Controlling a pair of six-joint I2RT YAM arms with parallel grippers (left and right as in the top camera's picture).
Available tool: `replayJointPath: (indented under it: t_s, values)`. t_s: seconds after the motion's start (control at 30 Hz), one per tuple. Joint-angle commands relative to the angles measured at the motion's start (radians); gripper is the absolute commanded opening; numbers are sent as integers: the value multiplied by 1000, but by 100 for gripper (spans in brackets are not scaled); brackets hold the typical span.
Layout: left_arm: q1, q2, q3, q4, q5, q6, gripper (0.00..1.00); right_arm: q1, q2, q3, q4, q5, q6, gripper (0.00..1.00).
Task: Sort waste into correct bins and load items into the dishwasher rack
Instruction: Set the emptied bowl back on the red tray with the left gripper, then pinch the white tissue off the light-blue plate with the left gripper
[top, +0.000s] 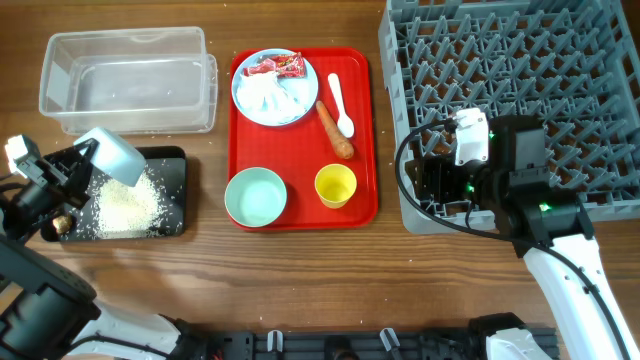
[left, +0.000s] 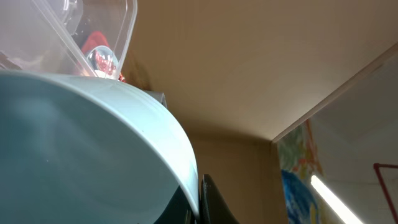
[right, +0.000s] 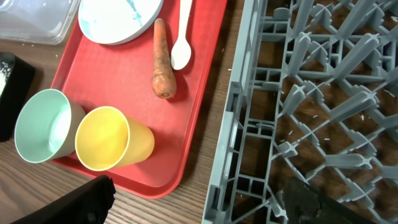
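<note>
My left gripper (top: 80, 153) is shut on the rim of a pale blue-green bowl (top: 113, 155), tipped over the black tray (top: 172, 190). The tray holds a pile of white rice (top: 125, 205) and a small brown lump (top: 62, 225). In the left wrist view the bowl (left: 81, 149) fills the left half of the frame, pinched by the fingers (left: 199, 208). The red serving tray (top: 355, 205) holds the plate (top: 250, 95) with red wrapper (top: 278, 66) and tissue (top: 268, 92), a carrot (top: 334, 130), spoon (top: 340, 105), second bowl (top: 256, 196) and yellow cup (top: 335, 186). My right gripper (top: 440, 180) is open and empty at the rack's (top: 520, 90) front left corner.
The clear tub (top: 125, 80) stands behind the black tray, with only a few rice grains in it. In the right wrist view the yellow cup (right: 112, 140), bowl (right: 43, 124) and carrot (right: 163, 59) lie left of the rack's wall (right: 233, 124). Bare wood runs along the table's front.
</note>
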Motion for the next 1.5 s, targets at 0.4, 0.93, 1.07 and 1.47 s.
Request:
replayJointPath:
  t_s: [0.4,0.93,1.07,1.47]
  values:
    - [-1110,-208,212,539,-1379,-391,4,3,8,11,-2,8,-9,89]
    - [-1359,85,211,447,-1596,-391,39,3,7,9,-8,8,-10,89]
    - [-1358,85,213,447,-1596,-393,69,3,8,9,-11,9,-10,90]
    - [-1181,119,636,489,-1558,-519,99,3,8,9,-19,9,-10,89]
